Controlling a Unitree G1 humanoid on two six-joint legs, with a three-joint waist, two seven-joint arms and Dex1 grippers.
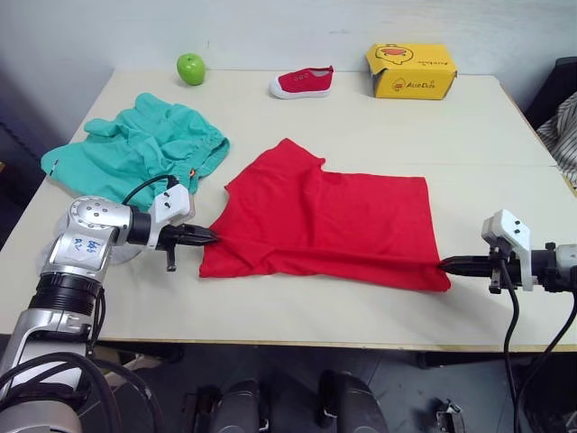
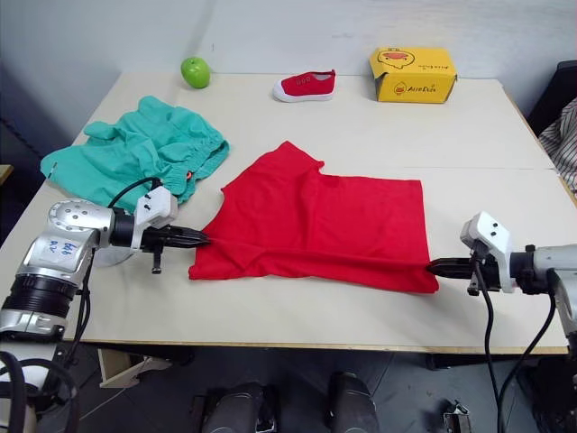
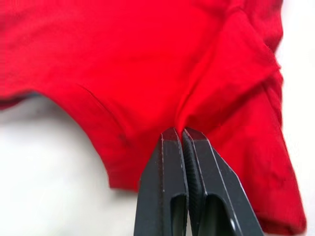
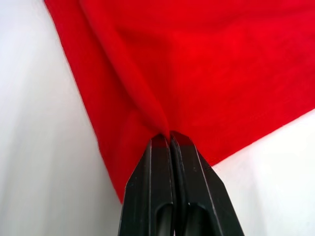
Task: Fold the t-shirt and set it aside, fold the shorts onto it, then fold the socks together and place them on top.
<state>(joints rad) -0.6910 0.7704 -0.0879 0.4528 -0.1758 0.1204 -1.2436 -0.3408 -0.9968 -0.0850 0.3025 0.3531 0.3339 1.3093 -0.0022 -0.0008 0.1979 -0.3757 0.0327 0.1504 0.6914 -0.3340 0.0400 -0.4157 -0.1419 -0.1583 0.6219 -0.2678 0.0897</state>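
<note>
On the surface [image 1: 297, 320], left claw [image 1: 213, 236] and right claw [image 1: 444, 265] each pinch the t-shirt [image 1: 334, 221] at its near edge; light, limp fabric, likely sags between grips.

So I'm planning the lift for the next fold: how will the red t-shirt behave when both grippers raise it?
The t-shirt will likely sag between the left gripper and right gripper: it puckers where each pinches it. It looks thin and light, so probably easy to lift.

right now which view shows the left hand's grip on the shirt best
The left wrist view: the left hand is shut on a pinch of the red shirt, seen close. The eye views show that hand small at the shirt's edge. The right wrist view shows the right hand pinching it.
</note>
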